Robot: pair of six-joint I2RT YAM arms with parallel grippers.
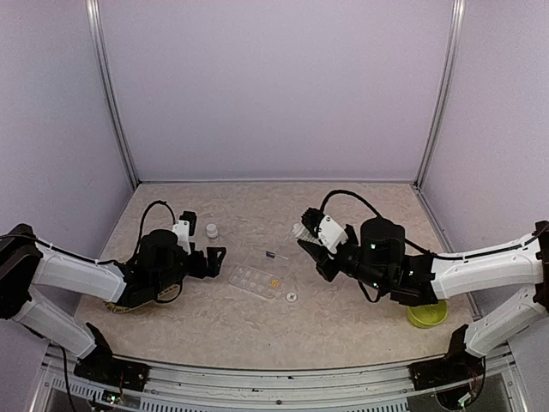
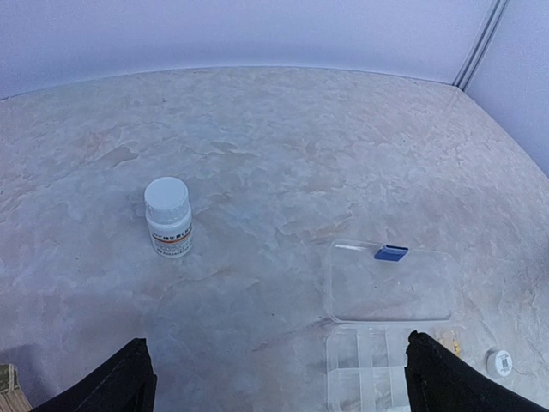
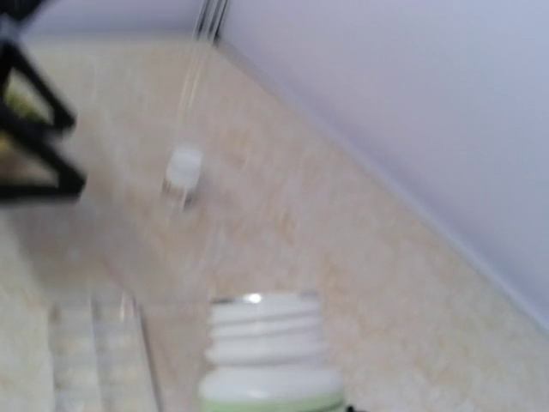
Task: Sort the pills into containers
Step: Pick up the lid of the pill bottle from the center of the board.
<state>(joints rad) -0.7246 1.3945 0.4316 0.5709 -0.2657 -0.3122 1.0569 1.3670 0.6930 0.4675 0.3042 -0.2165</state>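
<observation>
Pills (image 1: pixel 274 281), orange, lie in one compartment of the open box (image 1: pixel 249 276) at mid-tabletop. Your left gripper (image 1: pixel 220 261) hangs just left of it, fingers wide apart. Your right gripper (image 1: pixel 305 235) is clamped on an uncapped bottle (image 3: pixel 270 360).

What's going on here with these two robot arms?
The right end effector holds an uncapped white plastic pill bottle with a green label near the clear compartmented plastic box, whose lid lies open. Some orange-yellow pills sit in one compartment. The left end effector hangs open and empty beside the box.
</observation>
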